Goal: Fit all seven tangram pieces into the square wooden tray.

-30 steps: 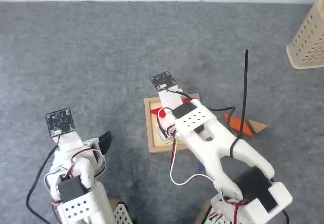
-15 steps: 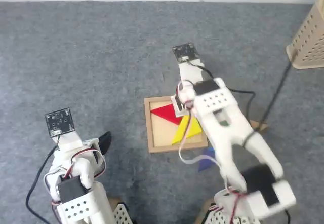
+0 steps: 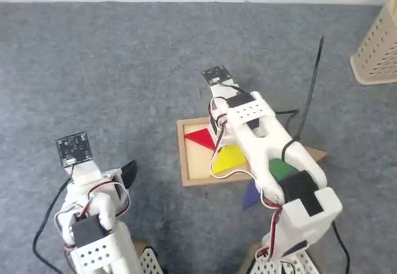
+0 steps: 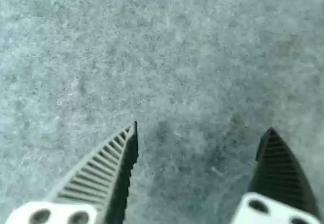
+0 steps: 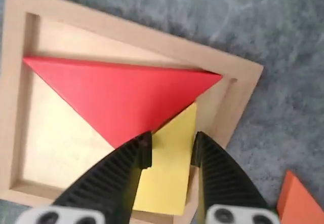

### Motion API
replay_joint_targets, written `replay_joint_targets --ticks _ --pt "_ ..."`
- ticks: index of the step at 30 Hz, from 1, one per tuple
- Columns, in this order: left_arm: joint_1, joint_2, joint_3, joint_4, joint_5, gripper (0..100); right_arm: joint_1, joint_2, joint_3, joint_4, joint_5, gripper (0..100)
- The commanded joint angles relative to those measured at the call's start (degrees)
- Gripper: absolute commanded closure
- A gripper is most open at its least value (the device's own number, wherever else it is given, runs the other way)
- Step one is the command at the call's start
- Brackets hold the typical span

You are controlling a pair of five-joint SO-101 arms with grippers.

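Wooden tray (image 5: pixel 126 31): red triangle (image 5: pixel 121 97), yellow piece (image 5: pixel 169 168) beneath right gripper (image 5: pixel 171 145), jaws closed on it; left gripper (image 4: pixel 202 133) spread wide.

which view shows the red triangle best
The right wrist view: the red triangle lies nearly whole in sight inside the tray, against the yellow piece. The high view shows part of it, the rest under the right arm. The left wrist view faces grey carpet.

The right arm (image 3: pixel 267 144) covers part of the tray (image 3: pixel 182 156) and most of the green piece (image 3: pixel 281 168)
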Motion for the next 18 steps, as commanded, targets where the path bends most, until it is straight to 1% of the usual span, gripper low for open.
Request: replay_joint_targets --ticks 1,6,12,18 --pt "0.1 -0.7 -0.7 -0.1 -0.1 65 0.7 -1.0 -4.7 0.2 0.9 85.0" --pt "0.1 -0.7 -0.7 -0.1 -0.1 65 0.7 -0.3 -6.0 0.6 1.0 85.0" --pt "0.1 -0.7 -0.7 -0.1 -0.1 65 0.9 4.8 -6.2 0.2 1.2 85.0" --pt "0.1 -0.7 -0.7 -0.1 -0.1 65 1.1 5.1 -5.9 1.6 1.0 85.3"
